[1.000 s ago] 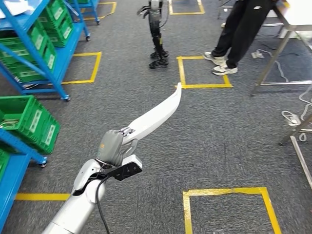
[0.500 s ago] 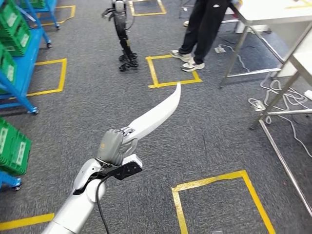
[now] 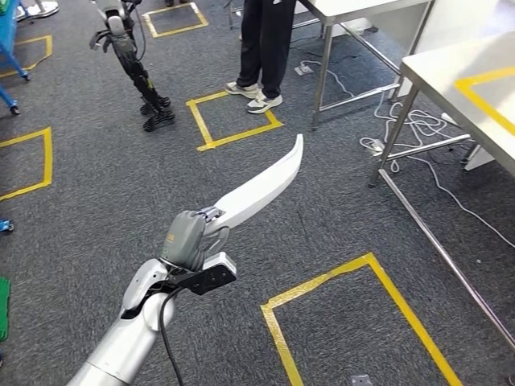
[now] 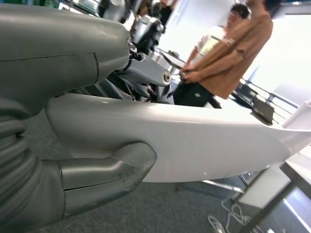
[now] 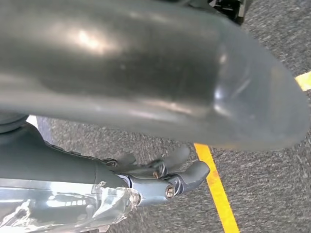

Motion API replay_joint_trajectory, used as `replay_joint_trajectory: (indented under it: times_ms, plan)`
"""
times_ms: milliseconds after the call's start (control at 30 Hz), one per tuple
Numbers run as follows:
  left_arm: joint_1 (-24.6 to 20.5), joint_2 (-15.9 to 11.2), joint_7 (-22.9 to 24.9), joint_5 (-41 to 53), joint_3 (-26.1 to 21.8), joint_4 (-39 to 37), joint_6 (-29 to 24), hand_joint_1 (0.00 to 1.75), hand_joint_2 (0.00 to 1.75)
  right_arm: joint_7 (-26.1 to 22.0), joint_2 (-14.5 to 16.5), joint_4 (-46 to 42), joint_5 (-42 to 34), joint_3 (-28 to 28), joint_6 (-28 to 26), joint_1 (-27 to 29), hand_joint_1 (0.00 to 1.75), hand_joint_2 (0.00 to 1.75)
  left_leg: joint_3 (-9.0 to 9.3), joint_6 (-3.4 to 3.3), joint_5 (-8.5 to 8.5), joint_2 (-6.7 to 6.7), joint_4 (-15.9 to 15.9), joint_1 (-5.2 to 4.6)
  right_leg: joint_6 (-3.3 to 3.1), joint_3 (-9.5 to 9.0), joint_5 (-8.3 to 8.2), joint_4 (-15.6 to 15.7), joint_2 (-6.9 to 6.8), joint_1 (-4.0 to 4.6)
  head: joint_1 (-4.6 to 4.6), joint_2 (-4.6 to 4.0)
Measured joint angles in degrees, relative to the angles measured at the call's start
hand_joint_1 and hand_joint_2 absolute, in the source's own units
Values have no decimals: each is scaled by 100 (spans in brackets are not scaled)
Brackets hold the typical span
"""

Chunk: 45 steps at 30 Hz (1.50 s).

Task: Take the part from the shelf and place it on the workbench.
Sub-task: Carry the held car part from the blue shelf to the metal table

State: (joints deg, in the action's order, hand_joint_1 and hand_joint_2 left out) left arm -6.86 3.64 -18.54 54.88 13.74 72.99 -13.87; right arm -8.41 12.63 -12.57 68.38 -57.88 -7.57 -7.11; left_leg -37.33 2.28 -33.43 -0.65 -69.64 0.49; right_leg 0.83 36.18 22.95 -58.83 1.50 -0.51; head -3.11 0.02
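One left hand (image 3: 185,240), nearest, fingers wrapped around the butt end of the part (image 3: 261,186): a long, white, curved, blade-shaped piece held out over the grey carpet (image 3: 109,201), tip raised. One right hand (image 5: 161,174), hanging above the carpet and a strip of yellow tape, fingers loosely spread, holding nothing. Beyond: two workbenches (image 3: 461,88), white tops, metal legs, to the right. Farthest: one person's legs (image 3: 262,48); one other robot (image 3: 130,64).
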Motion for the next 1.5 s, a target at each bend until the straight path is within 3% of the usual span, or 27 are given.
replay_joint_trajectory:
  times_ms: [67, 100, 133, 200, 267, 333, 400, 467, 533, 567, 600, 633, 700, 767, 867, 933, 1000, 1067, 1100, 1167, 1233, 1300, 1333, 1367, 1400, 1433, 1500]
  plan:
    - [12, -15, 7, -2, 2, -15, 5, 175, 175, 0, 0, 0, 3, 0, 1, 2, 0, 0, -269, 4, -51, 37, -434, 3, -4, 1, -5, 0, 177, -3, -6, 0]
    - [11, -18, 9, -2, 2, -18, 6, 175, 175, 0, 0, 0, 4, -1, 1, 8, 0, 0, -250, 2, 89, 51, -334, 8, 2, 1, -11, -1, 268, -7, -6, 0]
    - [7, -20, 10, -2, 3, -19, 6, 175, 175, 0, 0, 0, 5, -1, 2, 12, 0, 0, -128, 3, 303, 98, -40, 19, 15, 0, -18, -3, 360, -17, -7, 0]
    - [-5, -21, 11, -2, 5, -19, 6, 175, 175, 0, 0, 0, 5, -1, 2, 6, 0, 0, 217, 14, 654, 379, 714, 72, 69, 24, -29, -24, 536, -28, -9, 0]
    - [-6, -22, 14, -5, 8, -21, 8, 175, 175, 0, 0, -1, 6, 0, 1, 7, 0, 0, 390, -4, 733, 576, 1097, 96, 151, 77, -52, -29, 685, -37, -8, 0]
    - [-14, -13, 17, -9, 13, -25, 10, 175, 175, 2, 0, -2, 6, 1, 1, 41, 0, 0, 400, -79, 736, 480, 1133, 75, 228, 128, -88, 6, 779, -61, -5, 0]
    - [-35, 10, 18, -11, 17, -25, 10, 175, 175, 5, 0, -2, 5, 0, 1, 73, 0, 0, 405, -168, 757, 340, 1149, 65, 265, 221, -1, -128, 495, -45, 17, 0]
    - [-30, 19, 18, -11, 16, -26, 11, 175, 175, 7, 0, -2, 5, 0, 1, 53, 0, 0, 407, -228, 756, 173, 1155, 39, 281, 504, 345, -734, 51, -17, 38, 0]
    - [-9, 13, 18, -11, 14, -31, 12, 175, 175, 7, 0, -2, 5, 1, 1, 29, 0, 0, 409, -251, 744, -17, 1153, 10, 299, 860, 697, -1508, -96, -18, 41, 0]
    - [-4, 12, 18, -11, 14, -34, 12, 175, 175, 8, 0, -2, 5, 1, 1, 31, 0, 0, 412, -254, 738, -108, 1152, 3, 301, 933, 743, -1693, -109, -18, 42, 0]
    - [-4, 13, 18, -11, 14, -35, 12, 175, 175, 8, 0, -2, 5, 1, 2, 39, 0, 0, 419, -252, 730, -190, 1152, 0, 298, 884, 675, -1639, -117, -17, 42, 0]
    - [-7, 13, 18, -11, 15, -35, 12, 175, 175, 9, 0, -2, 5, 1, 2, 45, 0, 0, 432, -243, 719, -267, 1151, -2, 292, 713, 523, -1354, -149, -15, 42, 0]
    - [-11, 13, 18, -13, 14, -34, 12, 175, 175, 8, 0, -2, 2, 1, 5, 39, 0, 0, 473, -198, 681, -402, 1146, -25, 256, 229, 215, -540, -425, 5, 41, 0]
    - [-12, 8, 18, -13, 15, -34, 12, 175, 175, 5, 0, -2, -3, 1, 11, 25, 0, 0, 508, -140, 654, -510, 1144, -56, 192, -10, 97, -116, -611, 37, 27, 0]
    - [-20, 14, 19, -12, 17, -32, 11, 175, 175, 0, 1, -3, -9, 0, 16, 28, 0, 0, 543, -44, 622, -622, 1157, -42, 95, 20, 73, -81, -409, 45, 12, 0]
    - [-30, 16, 21, -11, 19, -28, 10, 175, 175, -4, 1, -4, -14, -1, 14, 31, 0, 0, 449, 13, 430, -376, 898, -18, 37, 8, 45, -48, -250, 8, -11, 0]
    - [-12, 4, 26, -9, 23, -27, 11, 175, 175, -8, 2, -4, -16, -2, 13, 15, 0, 0, 117, 35, 95, -57, 213, -6, -1, 3, 31, -40, -90, -16, -45, 0]
    - [20, -15, 33, -5, 25, -27, 12, 175, 175, -9, 4, -4, -17, -2, 14, 16, 0, 0, -228, 43, -54, 29, -372, -5, -16, 3, 29, -41, 96, -19, -58, 0]
    - [28, -22, 36, -3, 25, -27, 12, 175, 175, -9, 4, -4, -19, -2, 14, 25, 0, 0, -281, 42, 31, 40, -399, -2, -14, 2, 27, -42, 191, -21, -58, 0]
    - [28, -28, 41, 1, 25, -27, 12, 175, 175, -9, 5, -4, -20, -2, 15, 38, 0, 0, -86, 48, 439, 133, 122, 24, 12, 1, 17, -46, 377, -37, -57, 0]
    - [25, -28, 42, 2, 27, -27, 12, 175, 175, -9, 8, -5, -21, -2, 15, 28, 0, 0, 222, 52, 730, 423, 814, 79, 80, 36, 10, -74, 543, -40, -62, 0]
    - [28, -27, 45, 8, 29, -27, 14, 175, 175, -9, 9, -6, -21, -2, 16, 32, 0, 0, 336, -1, 765, 571, 1092, 96, 161, 89, -9, -64, 680, -45, -68, 0]
    - [27, -22, 46, 11, 30, -26, 15, 175, 175, -9, 9, -7, -21, -2, 16, 50, 0, 0, 337, -52, 765, 512, 1103, 91, 199, 113, -27, -37, 742, -60, -66, 0]
    - [23, -15, 48, 15, 30, -22, 17, 175, 175, -9, 9, -7, -21, -2, 16, 75, 0, 0, 340, -98, 775, 444, 1114, 87, 230, 129, -36, -23, 743, -68, -66, 0]
    - [18, -3, 48, 17, 30, -14, 18, 175, 175, -9, 9, -7, -21, -2, 15, 96, 0, 0, 347, -147, 786, 379, 1123, 86, 252, 168, 4, -78, 616, -59, -50, 0]
    - [16, 7, 48, 19, 29, -7, 19, 175, 175, -9, 9, -7, -21, -2, 15, 104, 0, 0, 353, -187, 793, 304, 1133, 84, 267, 249, 105, -235, 430, -45, -33, 0]
    - [35, 11, 50, 25, 26, 3, 23, 175, 175, -9, 9, -7, -21, -2, 15, 81, 0, 0, 363, -240, 787, 141, 1138, 53, 279, 562, 480, -912, 14, -18, 1, 0]
